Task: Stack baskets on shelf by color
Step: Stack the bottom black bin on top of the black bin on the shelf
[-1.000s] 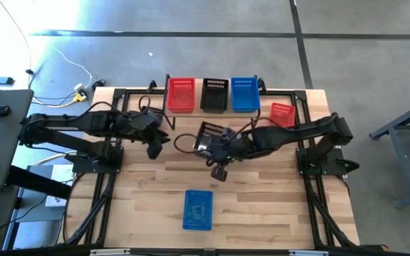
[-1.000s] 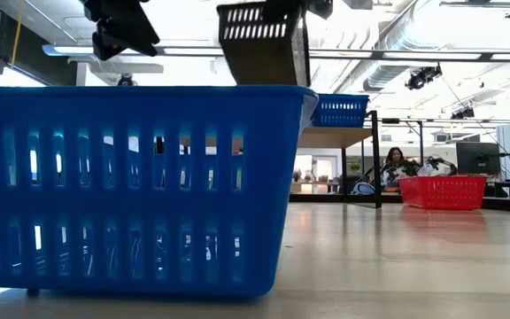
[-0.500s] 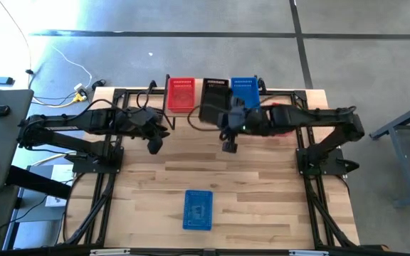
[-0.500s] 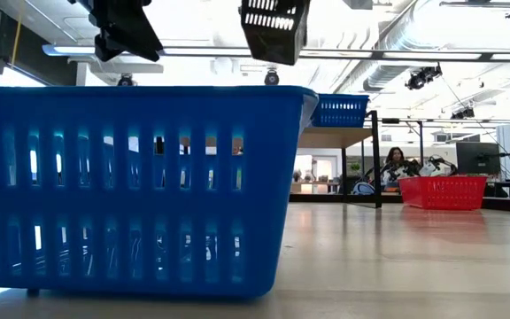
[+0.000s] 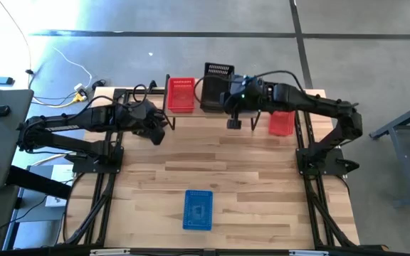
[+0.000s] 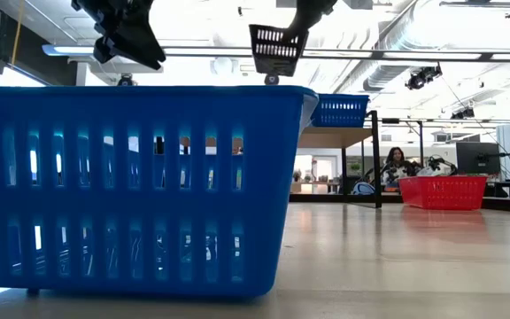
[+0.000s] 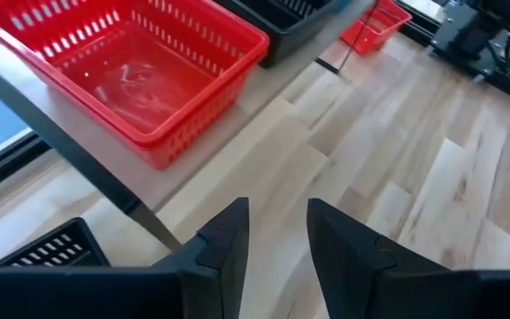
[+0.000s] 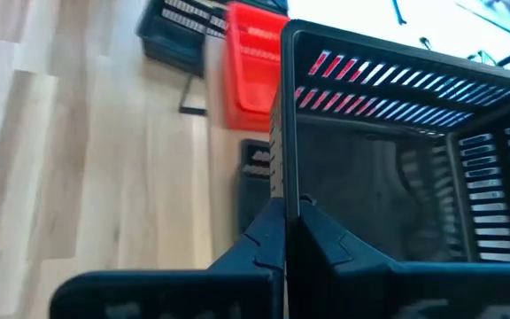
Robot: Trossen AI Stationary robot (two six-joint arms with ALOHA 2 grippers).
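Light wooden tabletop (image 5: 212,160) on a black frame, grey concrete floor around it; beyond the far edge in the low view, an open workroom with a person seated at a desk.

Nearest: a blue basket (image 5: 198,210) lying alone on the near-middle of the tabletop, well apart from both arms, filling most of the low view (image 6: 140,190).

Farther back, on the left: left gripper (image 5: 155,133) hovering above the table just in front of the shelf's left end, fingers (image 7: 224,244) slightly apart and holding nothing. Through its wrist camera: the shelf (image 7: 104,142) plank edge with a red basket (image 7: 118,71) standing on it, a black basket beside that.

On the right: a second red basket (image 5: 282,122) resting on the table near the shelf's right end, seen low on the tabletop in the low view (image 6: 443,191).

Farthest: right gripper (image 5: 228,96) raised over the shelf's middle, clamped on the rim of a black basket (image 5: 218,73) lifted and tilted above the black basket standing there. Rim wall pinched between the fingers (image 8: 326,239) in the right wrist view, basket interior (image 8: 388,177) opening toward the camera. In the low view, the held black basket (image 6: 277,49) hanging high, clear of the shelf. Another blue basket (image 6: 339,110) on the shelf's right end, mostly hidden under the right arm from above.
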